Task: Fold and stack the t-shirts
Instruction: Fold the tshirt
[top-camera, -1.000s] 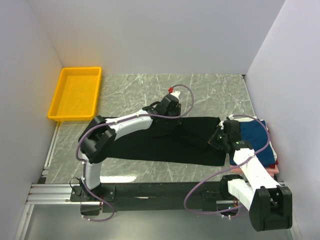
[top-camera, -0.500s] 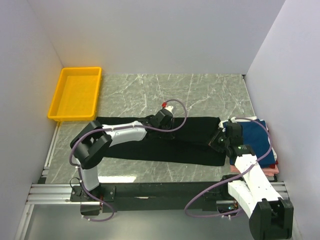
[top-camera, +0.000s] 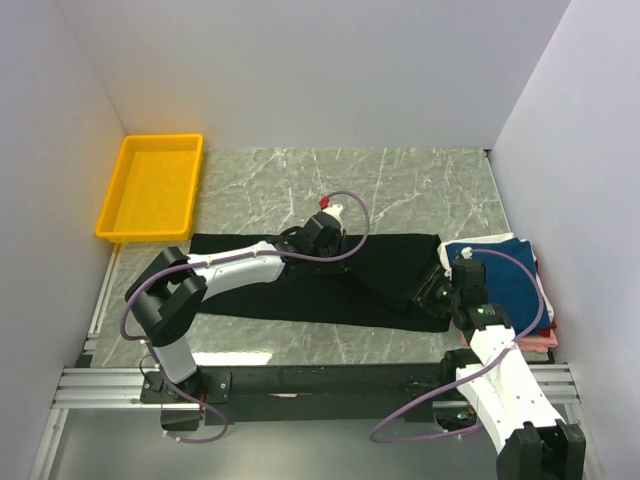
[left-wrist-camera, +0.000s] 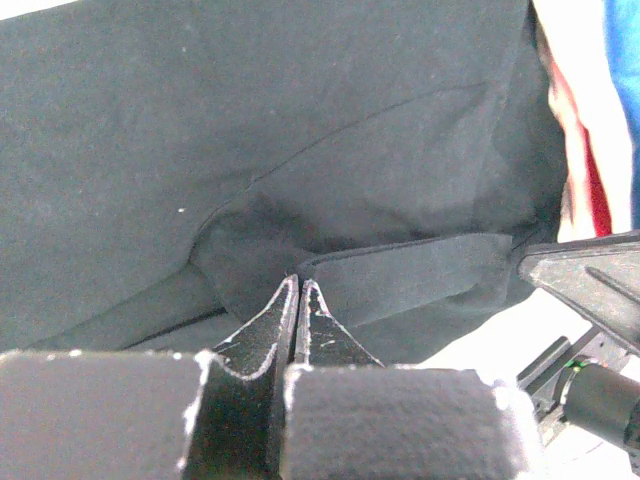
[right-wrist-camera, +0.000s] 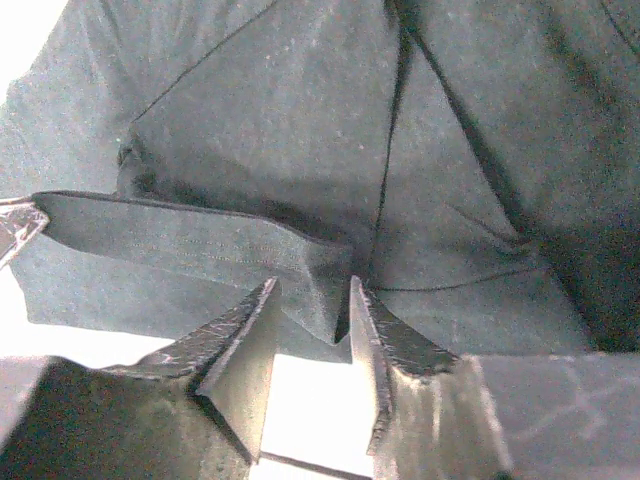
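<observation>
Near right, the right claw (right-wrist-camera: 312, 288) stands parted around a fold of the black t-shirt (top-camera: 330, 300), spread on the surface (top-camera: 400, 180) beside the folded stack (top-camera: 510, 275). Farther left, the left claw (left-wrist-camera: 300, 285) pinches a fold in its middle, best drawn over evenly and taut.

Bright, even overhead light in the top view, only soft shadows, a pale glare patch at the tabletop's (top-camera: 400, 180) near edge. Wrist views are brighter and grainy: the black t-shirt (left-wrist-camera: 300, 130) shows its seams and folds, bare tabletop glares white, bottom edges blur
</observation>
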